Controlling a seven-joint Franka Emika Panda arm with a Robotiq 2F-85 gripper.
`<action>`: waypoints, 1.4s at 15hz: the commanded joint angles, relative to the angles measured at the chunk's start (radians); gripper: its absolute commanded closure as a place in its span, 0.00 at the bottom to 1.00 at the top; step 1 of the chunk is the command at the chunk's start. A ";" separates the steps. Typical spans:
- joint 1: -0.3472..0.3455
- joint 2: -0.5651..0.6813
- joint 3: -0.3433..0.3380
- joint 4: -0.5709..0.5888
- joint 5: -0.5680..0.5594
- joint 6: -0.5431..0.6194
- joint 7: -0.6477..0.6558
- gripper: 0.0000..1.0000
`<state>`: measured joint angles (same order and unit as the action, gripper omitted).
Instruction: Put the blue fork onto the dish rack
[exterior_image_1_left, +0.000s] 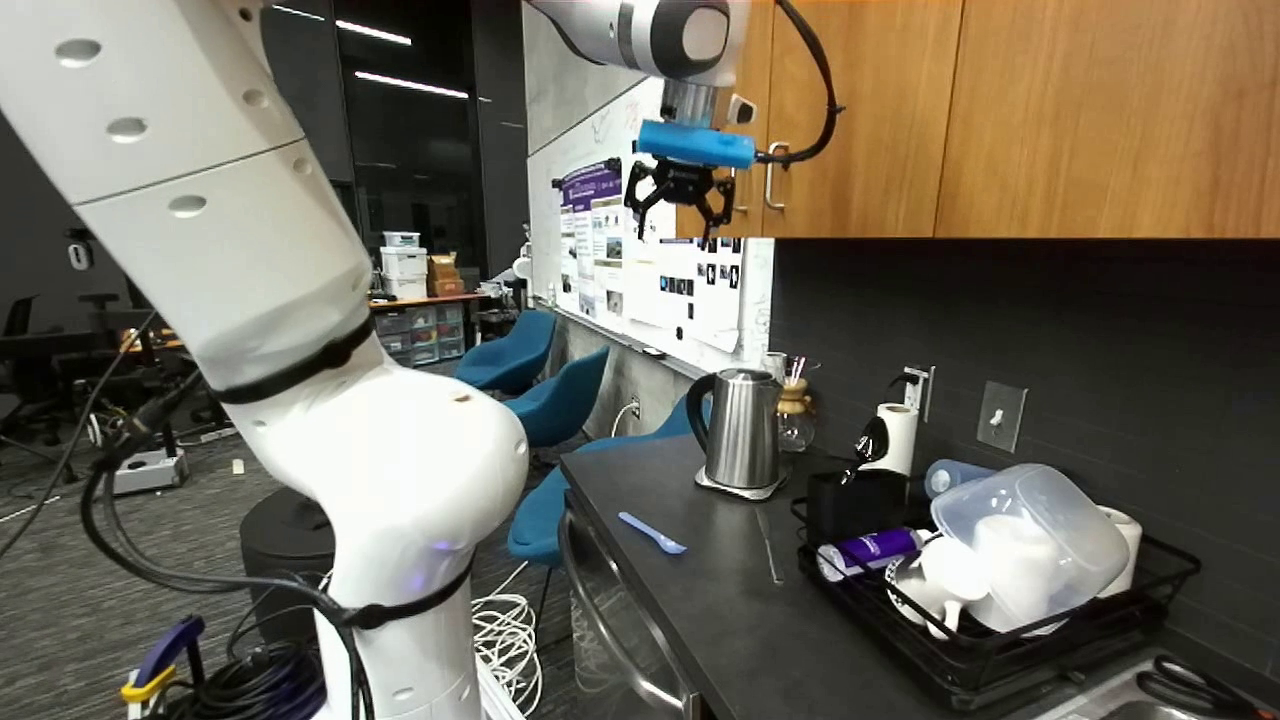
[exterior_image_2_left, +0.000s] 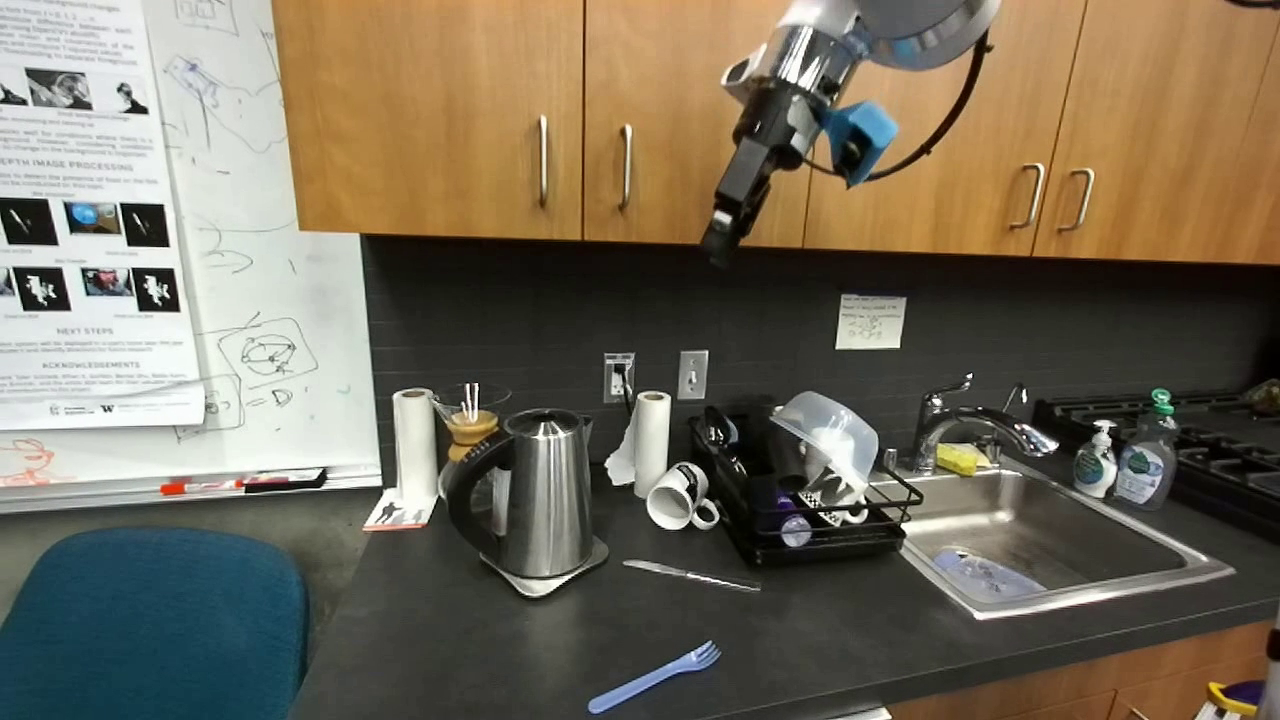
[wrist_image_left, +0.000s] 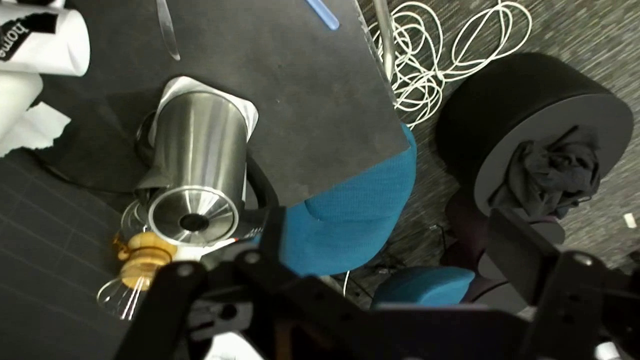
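Observation:
The blue fork (exterior_image_1_left: 652, 533) lies flat on the dark counter near its front edge. It also shows in an exterior view (exterior_image_2_left: 650, 682), tines toward the sink side. In the wrist view only its handle end (wrist_image_left: 325, 15) shows at the top edge. The black wire dish rack (exterior_image_1_left: 900, 648) stands against the back wall, holding a clear plastic tub, mugs and a purple bottle. It also shows in an exterior view (exterior_image_2_left: 800, 552). My gripper (exterior_image_1_left: 673, 238) is open and empty, high above the counter, level with the upper cabinets' bottom edge. Its spread fingers show in the wrist view (wrist_image_left: 387, 220).
A steel kettle (exterior_image_2_left: 548, 500) stands on the counter left of the rack. A knife (exterior_image_2_left: 690, 576) lies between kettle and rack. A mug (exterior_image_2_left: 677, 497) and paper roll (exterior_image_2_left: 652, 445) stand behind. The sink (exterior_image_2_left: 1060, 530) is right of the rack. Wooden cabinets (exterior_image_2_left: 430, 120) overhang the counter.

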<state>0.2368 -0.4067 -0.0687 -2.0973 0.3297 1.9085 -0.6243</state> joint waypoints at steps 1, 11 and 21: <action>-0.031 0.041 0.011 -0.078 0.002 0.051 -0.019 0.00; -0.178 0.231 -0.013 -0.160 -0.045 0.207 0.108 0.00; -0.174 0.292 0.045 -0.134 -0.054 0.184 0.188 0.00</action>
<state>0.0723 -0.1146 -0.0325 -2.2338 0.2751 2.0959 -0.4363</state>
